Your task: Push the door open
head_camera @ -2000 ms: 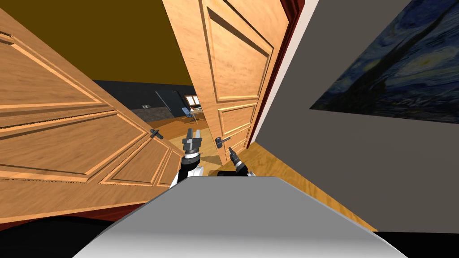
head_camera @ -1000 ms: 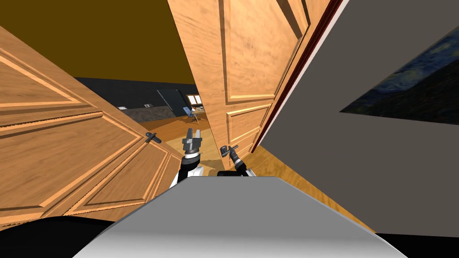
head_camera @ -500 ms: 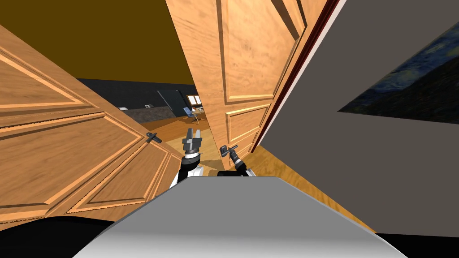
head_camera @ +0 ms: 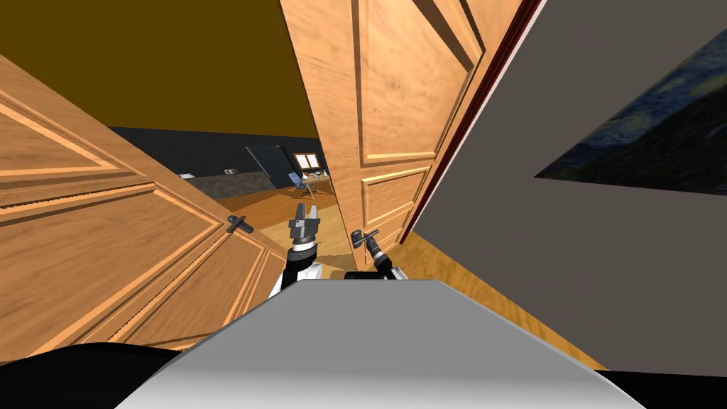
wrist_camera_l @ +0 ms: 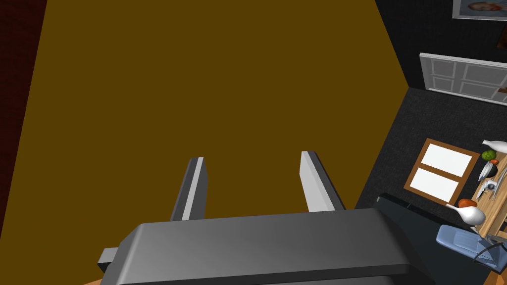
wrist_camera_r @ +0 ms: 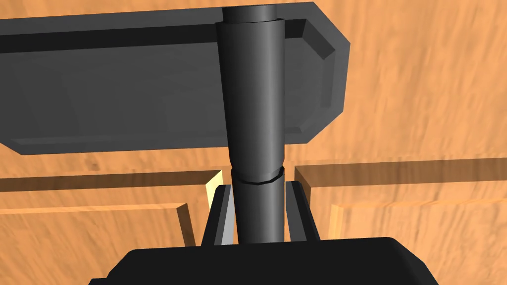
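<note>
A wooden double door stands partly open. The right leaf (head_camera: 397,106) carries a dark lever handle (head_camera: 363,235). My right gripper (head_camera: 370,243) is shut on it. In the right wrist view the handle (wrist_camera_r: 255,123) runs from its dark backplate (wrist_camera_r: 124,89) down between my fingers (wrist_camera_r: 221,213), and the right gripper (wrist_camera_r: 257,190) presses both its sides. The left leaf (head_camera: 106,248) slants away with its own handle (head_camera: 239,225). My left gripper (head_camera: 307,211) hangs open in the gap between the leaves, and the left gripper (wrist_camera_l: 252,158) has nothing between its fingers.
Through the gap lies a wooden floor (head_camera: 284,206) and a far room with a blue chair (head_camera: 296,178) and a table (wrist_camera_l: 495,198) with dishes. A grey wall (head_camera: 568,234) with a dark blue painting (head_camera: 653,135) runs close on my right.
My right fingers have closed on the handle. The right leaf's edge has swung a little to the right and the gap between the leaves is wider. The left arm has not moved.
</note>
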